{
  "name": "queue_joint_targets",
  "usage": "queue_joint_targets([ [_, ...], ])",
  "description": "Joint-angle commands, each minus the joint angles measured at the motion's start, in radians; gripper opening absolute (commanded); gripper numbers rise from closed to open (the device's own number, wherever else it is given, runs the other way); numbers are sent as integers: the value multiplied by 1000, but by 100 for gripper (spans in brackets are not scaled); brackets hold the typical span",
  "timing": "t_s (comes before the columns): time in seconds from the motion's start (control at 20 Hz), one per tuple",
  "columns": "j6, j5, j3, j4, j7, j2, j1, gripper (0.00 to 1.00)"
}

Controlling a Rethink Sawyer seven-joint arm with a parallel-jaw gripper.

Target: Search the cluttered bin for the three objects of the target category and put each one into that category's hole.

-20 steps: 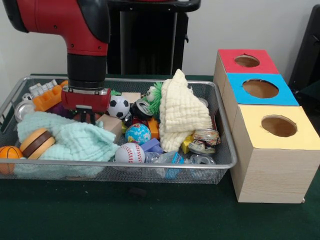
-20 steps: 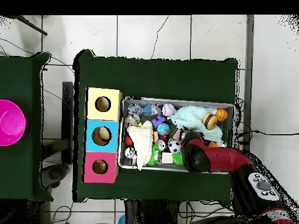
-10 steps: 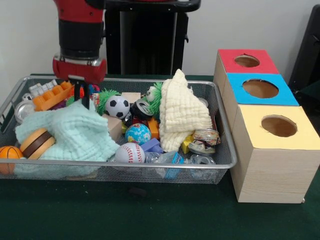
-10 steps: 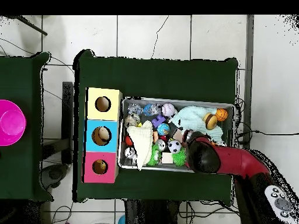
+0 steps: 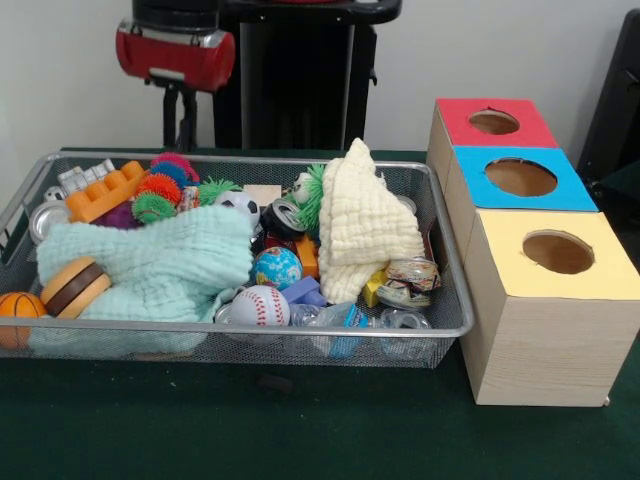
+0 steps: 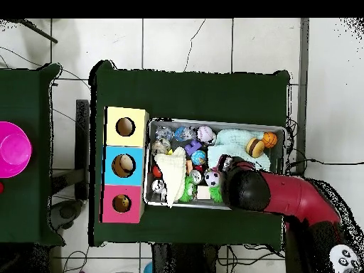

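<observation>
The wire mesh bin (image 5: 300,328) holds clutter. In it lie a mint cloth (image 5: 150,265), a cream cloth (image 5: 365,225), a baseball (image 5: 260,305), a globe ball (image 5: 275,267), a half-covered soccer ball (image 5: 238,200), a basketball (image 5: 18,308) and spiky balls (image 5: 160,190). My gripper (image 5: 176,148) hangs above the bin's far left rim, with its fingers (image 5: 166,120) apart and nothing between them. In the overhead view the arm (image 6: 245,190) covers the gripper at the bin's (image 6: 213,121) near edge.
Three wood-grain boxes with round holes stand beside the bin: red top (image 5: 490,122), blue top (image 5: 520,178), yellow top (image 5: 555,252). An orange brick (image 5: 105,192), a burger toy (image 5: 72,285) and cans also lie in the bin. A magenta bowl (image 6: 14,149) sits on another table.
My gripper has risen out of the bin from the mint cloth. The cloth was lifted, then dropped back, now spread rightward over part of the soccer ball. The spiky balls are uncovered.
</observation>
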Motion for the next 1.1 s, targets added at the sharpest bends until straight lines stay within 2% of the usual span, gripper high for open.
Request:
queue_joint_targets([
  [0.05,99,77,54,59,67,-92,69,0],
  [0.55,110,103,0,40,81,-98,146,0],
  [0.6,67,110,-8,43,92,-94,146,100],
  [0.75,50,90,13,22,43,-82,119,100],
  [0.9,85,80,35,-42,-30,-41,74,100],
  [1.1,100,67,75,-84,-102,1,17,100],
])
